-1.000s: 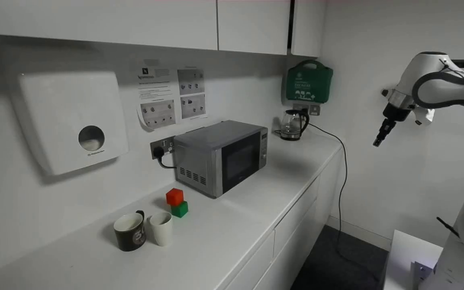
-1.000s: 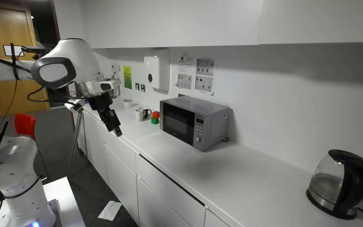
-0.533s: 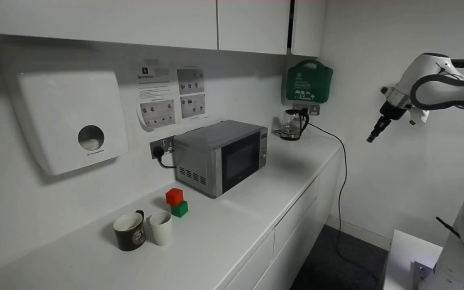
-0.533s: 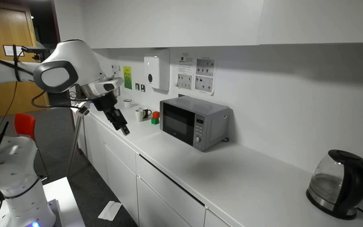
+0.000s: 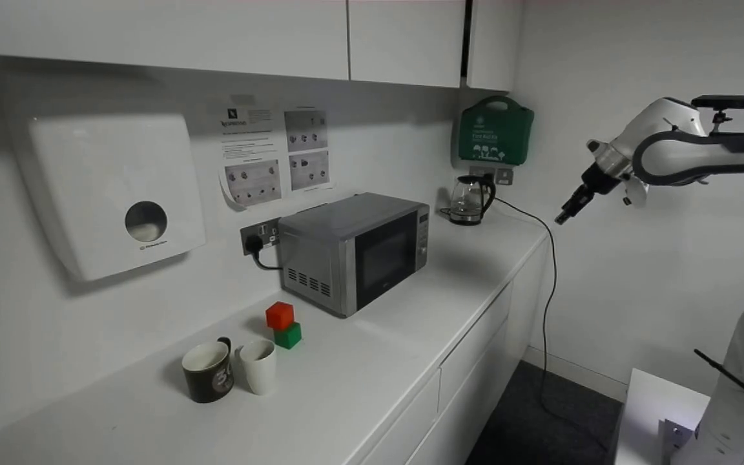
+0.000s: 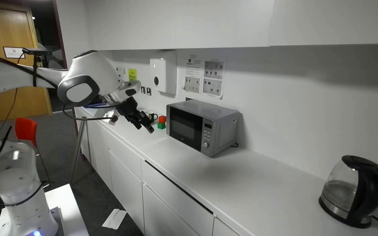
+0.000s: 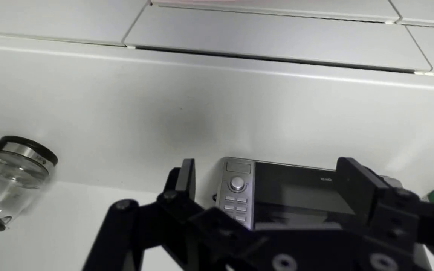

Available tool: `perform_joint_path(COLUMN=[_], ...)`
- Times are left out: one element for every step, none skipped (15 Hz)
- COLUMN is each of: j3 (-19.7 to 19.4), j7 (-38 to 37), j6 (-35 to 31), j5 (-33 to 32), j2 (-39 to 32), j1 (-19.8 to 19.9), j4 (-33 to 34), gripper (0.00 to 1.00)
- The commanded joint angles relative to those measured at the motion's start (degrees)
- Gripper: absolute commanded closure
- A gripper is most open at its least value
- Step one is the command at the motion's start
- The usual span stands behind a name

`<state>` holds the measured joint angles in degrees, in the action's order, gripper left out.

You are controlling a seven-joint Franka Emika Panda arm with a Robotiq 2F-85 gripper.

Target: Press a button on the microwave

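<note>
The grey-silver microwave stands on the counter against the wall in both exterior views (image 5: 320,258) (image 6: 223,131). Its dark window front and control strip face the robot's side. In the wrist view the microwave (image 7: 292,180) looks upside down, with a round knob (image 7: 237,183) and small silver buttons (image 7: 241,209) on its strip. Lower parts of that view are covered by the gripper. My gripper (image 7: 268,165) is open and empty, fingers wide apart. In both exterior views it (image 5: 564,216) (image 6: 145,128) hangs in the air in front of the microwave, apart from it, pointing obliquely down.
A glass kettle (image 6: 340,190) stands on the counter (image 6: 241,193) beyond the control-strip end. A red block (image 5: 280,316) on a green block (image 5: 289,336) and two mugs (image 5: 259,368) stand at the other end. Wall cupboards (image 6: 189,26) overhang the counter.
The arm has reached forward, carrying the gripper closer to the counter and microwave and tilting it less steeply. The microwave, blocks, mugs and kettle have not moved.
</note>
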<state>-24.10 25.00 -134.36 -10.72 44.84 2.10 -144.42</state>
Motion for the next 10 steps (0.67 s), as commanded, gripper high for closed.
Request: perform_joint_path(j3=[1.3, 1.8, 2.4, 2.9, 3.4, 3.7, 4.1, 4.4, 4.7, 5.1], j7=[2.2, 1.9, 1.6, 1.5, 1.4, 1.5, 1.6, 1.7, 1.9, 1.4], j6=[-2.6, -2.8, -3.1, -3.4, -3.6, -3.8, -4.1, -4.4, -4.4, -4.3], j5=[4.7, 5.8, 6.8, 7.7, 8.5, 9.3, 9.9, 10.6, 11.4, 12.3], j2=[-3.9, -5.1, -6.7, -8.0, -9.4, -10.6, -11.5, -12.3, -13.2, -13.8], j1=[-3.9, -5.1, -6.1, -6.9, -7.4, -7.8, -8.0, -8.0, -8.1, -8.1], j4=[2.8, 3.7, 4.8, 5.7, 6.8, 7.7, 8.3, 8.6, 9.0, 9.3], gripper=[0.00, 0.00, 0.00, 0.00, 0.00, 0.00, 0.00, 0.00, 0.00, 0.00])
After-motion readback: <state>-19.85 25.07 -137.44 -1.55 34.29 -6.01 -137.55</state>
